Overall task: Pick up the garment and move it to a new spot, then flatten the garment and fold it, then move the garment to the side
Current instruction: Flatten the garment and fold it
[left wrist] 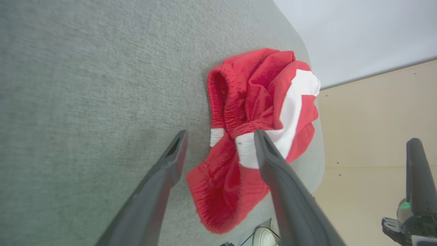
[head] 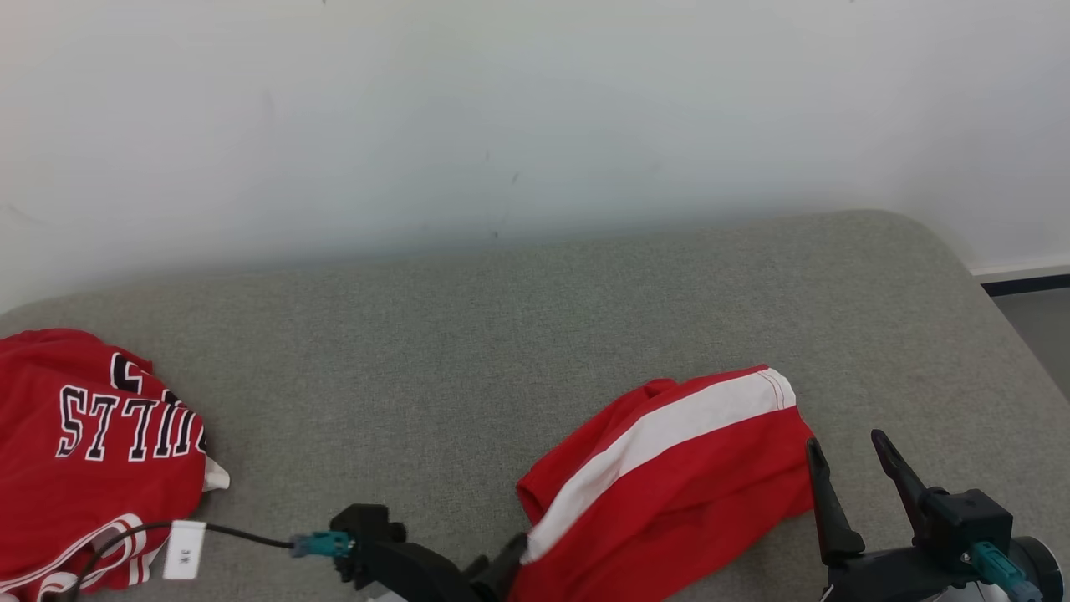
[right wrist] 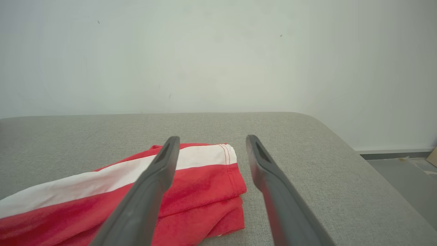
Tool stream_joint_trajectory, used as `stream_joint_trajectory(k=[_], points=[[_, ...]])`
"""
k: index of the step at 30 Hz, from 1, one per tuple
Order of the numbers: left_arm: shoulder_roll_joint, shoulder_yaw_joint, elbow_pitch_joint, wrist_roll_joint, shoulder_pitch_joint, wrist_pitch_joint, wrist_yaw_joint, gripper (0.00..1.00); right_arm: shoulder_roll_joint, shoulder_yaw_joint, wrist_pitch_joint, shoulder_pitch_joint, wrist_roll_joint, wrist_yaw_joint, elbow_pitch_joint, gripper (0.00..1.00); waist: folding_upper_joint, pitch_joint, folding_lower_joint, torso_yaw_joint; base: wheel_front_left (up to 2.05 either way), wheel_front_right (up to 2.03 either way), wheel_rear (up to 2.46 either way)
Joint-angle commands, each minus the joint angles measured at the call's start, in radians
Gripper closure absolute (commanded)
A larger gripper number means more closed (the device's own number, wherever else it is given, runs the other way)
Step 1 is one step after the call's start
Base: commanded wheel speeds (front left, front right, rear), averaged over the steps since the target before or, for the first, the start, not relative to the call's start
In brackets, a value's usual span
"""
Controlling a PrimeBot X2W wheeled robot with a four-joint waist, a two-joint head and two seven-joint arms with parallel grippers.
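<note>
The garment [head: 669, 485] is a crumpled pair of red shorts with a broad white stripe, lying on the grey padded surface [head: 501, 334] near its front edge. My left gripper [head: 501, 567] sits low at the garment's left end, partly cut off by the bottom edge of the head view. In the left wrist view my left gripper [left wrist: 220, 136] is open, its fingers either side of the bunched waistband of the garment [left wrist: 259, 99], gripping nothing. My right gripper [head: 845, 441] stands open just right of the garment. In the right wrist view the right gripper [right wrist: 211, 139] hangs open over the hem of the garment [right wrist: 191, 191].
A second red garment, a jersey [head: 84, 443] with black-and-white lettering, lies at the far left. A black cable with a white tag [head: 184, 548] runs beside it. A white wall [head: 535, 109] backs the surface. The floor [head: 1045, 326] drops off past the rounded right edge.
</note>
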Motion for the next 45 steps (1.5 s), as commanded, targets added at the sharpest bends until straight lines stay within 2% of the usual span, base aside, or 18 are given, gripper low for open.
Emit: stream_joint_trajectory(k=[1, 6, 8, 10, 12, 14, 21, 27, 35, 43, 44, 45], points=[[-0.016, -0.005, 0.009, -0.017, -0.011, 0.018, -0.016, 0.00, -0.005, 0.003, 0.002, -0.005, 0.003, -0.002, -0.005, 0.00, 0.0000, 0.003, 0.0000, -0.003, 0.00, 0.00, 0.00], [-0.020, -0.030, 0.043, -0.002, -0.026, 0.040, -0.023, 0.00, -0.006, 0.005, 0.008, 0.003, 0.005, -0.002, -0.008, 0.00, 0.0000, 0.009, 0.0000, 0.000, 0.00, 0.00, 0.00], [-0.030, -0.042, 0.056, 0.010, -0.031, 0.036, -0.026, 0.10, -0.006, 0.004, 0.008, 0.004, 0.005, -0.002, -0.009, 0.00, 0.0000, 0.011, 0.0000, 0.003, 0.00, 0.00, 0.00], [-0.040, -0.049, 0.063, 0.012, -0.035, 0.037, -0.033, 0.12, -0.006, 0.004, 0.009, 0.001, 0.007, -0.002, -0.009, 0.00, 0.0000, 0.012, 0.0000, 0.005, 0.00, 0.00, 0.00], [-0.045, -0.054, 0.067, 0.013, -0.037, 0.033, -0.039, 0.08, -0.005, 0.006, 0.008, -0.003, 0.007, -0.002, -0.008, 0.00, 0.0000, 0.014, 0.0000, 0.007, 0.00, 0.00, 0.00], [-0.054, -0.056, 0.063, 0.013, -0.033, 0.026, -0.049, 0.00, -0.005, 0.009, 0.009, -0.007, 0.006, -0.002, -0.009, 0.00, 0.0000, 0.014, 0.0000, 0.008, 0.00, 0.00, 0.00], [-0.044, -0.032, 0.020, 0.030, -0.018, -0.045, -0.036, 0.00, -0.029, -0.002, 0.011, -0.024, 0.004, -0.002, -0.014, 0.00, 0.0000, 0.011, 0.0000, 0.013, 0.00, 0.00, 0.00], [-0.012, -0.088, -0.054, 0.032, 0.019, 0.040, -0.030, 0.00, -0.069, -0.011, 0.038, -0.047, -0.008, -0.002, -0.032, 0.00, 0.0000, 0.008, 0.0000, 0.022, 0.00, 0.00, 0.00], [-0.009, -0.124, -0.077, 0.068, 0.009, 0.058, -0.007, 0.00, -0.102, 0.022, 0.073, -0.075, -0.004, -0.002, -0.042, 0.00, 0.0000, 0.014, 0.0000, 0.023, 0.00, 0.00, 0.00], [-0.030, -0.145, -0.049, 0.080, -0.022, 0.071, -0.017, 0.00, -0.142, 0.061, 0.161, -0.135, 0.027, -0.002, 0.058, 0.00, 0.0000, 0.025, 0.0000, 0.012, 0.00, 0.00, 0.00], [-0.034, -0.147, -0.045, 0.082, -0.028, 0.071, -0.019, 0.04, -0.148, 0.067, 0.171, -0.150, 0.033, -0.002, 0.075, 0.00, 0.0000, 0.028, 0.0000, 0.011, 0.00, 0.00, 0.00], [-0.037, -0.150, -0.042, 0.085, -0.032, 0.071, -0.023, 0.20, -0.154, 0.070, 0.187, -0.167, 0.044, -0.002, 0.099, 0.00, 0.0000, 0.030, 0.0000, 0.011, 0.00, 0.00, 0.00]])
